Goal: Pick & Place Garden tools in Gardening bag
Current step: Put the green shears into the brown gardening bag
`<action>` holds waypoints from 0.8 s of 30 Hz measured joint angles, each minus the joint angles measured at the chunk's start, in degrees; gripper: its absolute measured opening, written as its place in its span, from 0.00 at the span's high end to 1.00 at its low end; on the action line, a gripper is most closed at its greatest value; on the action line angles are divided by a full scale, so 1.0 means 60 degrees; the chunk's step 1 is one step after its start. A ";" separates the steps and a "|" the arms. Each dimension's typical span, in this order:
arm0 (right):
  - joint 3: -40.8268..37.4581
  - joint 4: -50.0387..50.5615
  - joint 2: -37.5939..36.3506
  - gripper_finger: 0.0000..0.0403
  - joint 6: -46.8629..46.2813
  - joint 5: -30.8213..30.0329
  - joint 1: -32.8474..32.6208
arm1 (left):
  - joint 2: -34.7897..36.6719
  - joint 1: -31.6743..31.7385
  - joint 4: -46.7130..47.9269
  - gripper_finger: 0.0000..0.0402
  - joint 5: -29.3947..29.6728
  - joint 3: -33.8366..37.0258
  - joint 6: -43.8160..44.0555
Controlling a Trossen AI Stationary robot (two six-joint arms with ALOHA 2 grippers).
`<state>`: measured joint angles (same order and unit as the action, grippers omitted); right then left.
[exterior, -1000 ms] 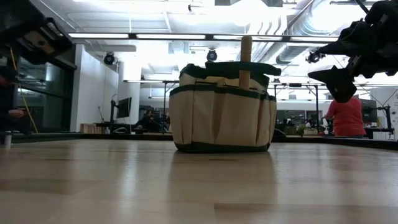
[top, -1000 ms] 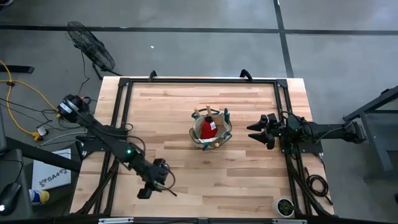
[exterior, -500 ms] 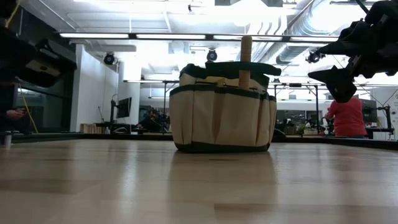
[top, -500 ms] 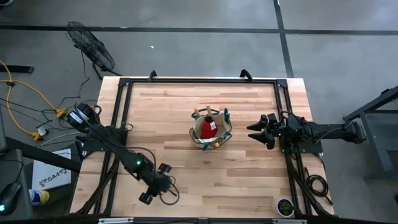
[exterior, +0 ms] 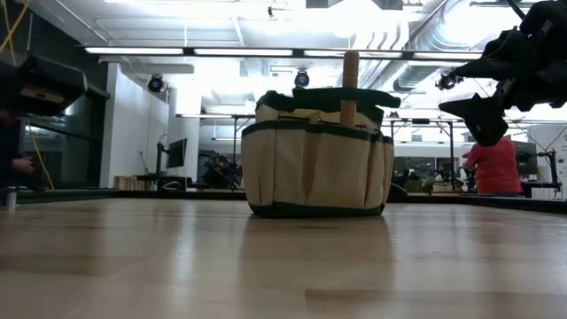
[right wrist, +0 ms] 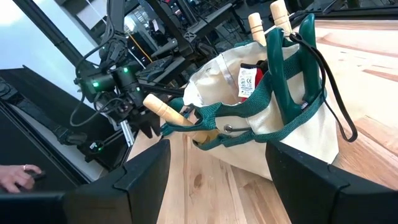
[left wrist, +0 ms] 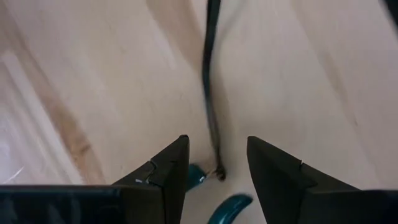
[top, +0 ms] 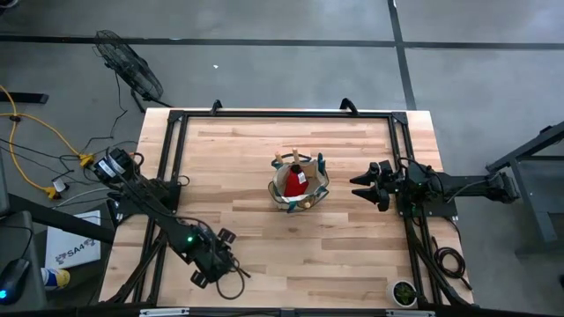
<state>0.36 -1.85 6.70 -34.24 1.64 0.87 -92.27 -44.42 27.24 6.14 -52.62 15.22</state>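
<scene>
The gardening bag [top: 298,184] stands upright near the middle of the table [top: 352,255], with wooden-handled garden tools [right wrist: 264,26] and a red glove-like item [top: 294,181] sticking out of its top. The left gripper [left wrist: 216,171] hangs low over the boards well away from the bag, toward the table's near-left corner — fingers parted, between them the teal handles of a garden tool with a thin dark cord [left wrist: 210,87]. The right gripper [top: 359,190] waits beside the bag, fingers spread, empty.

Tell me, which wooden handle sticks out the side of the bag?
The slanted wooden handle in the bag's outer pocket. The two other handles stand upright together.
</scene>
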 joint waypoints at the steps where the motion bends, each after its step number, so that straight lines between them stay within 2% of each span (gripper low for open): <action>1: 0.0000 0.0000 0.0000 0.36 0.0001 -0.0002 0.0002 | 0.0000 0.0000 0.0112 0.61 0.0043 0.0000 0.0000; 8: -0.0003 0.0000 0.0000 0.36 0.0000 0.0002 0.0003 | 0.0000 0.0022 0.0237 0.61 -0.0105 0.0000 -0.0085; 18: 0.0000 0.0000 0.0000 0.36 0.0003 -0.0001 0.0000 | 0.0000 0.0022 0.0190 0.61 0.0032 0.0000 -0.1067; 24: 0.0000 0.0000 0.0000 0.36 0.0000 -0.0002 0.0002 | -0.0569 0.0025 -0.0449 0.61 -0.0108 0.0001 -0.1071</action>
<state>0.36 -1.85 6.70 -34.24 1.63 0.88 -95.68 -44.27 24.55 5.49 -52.62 8.80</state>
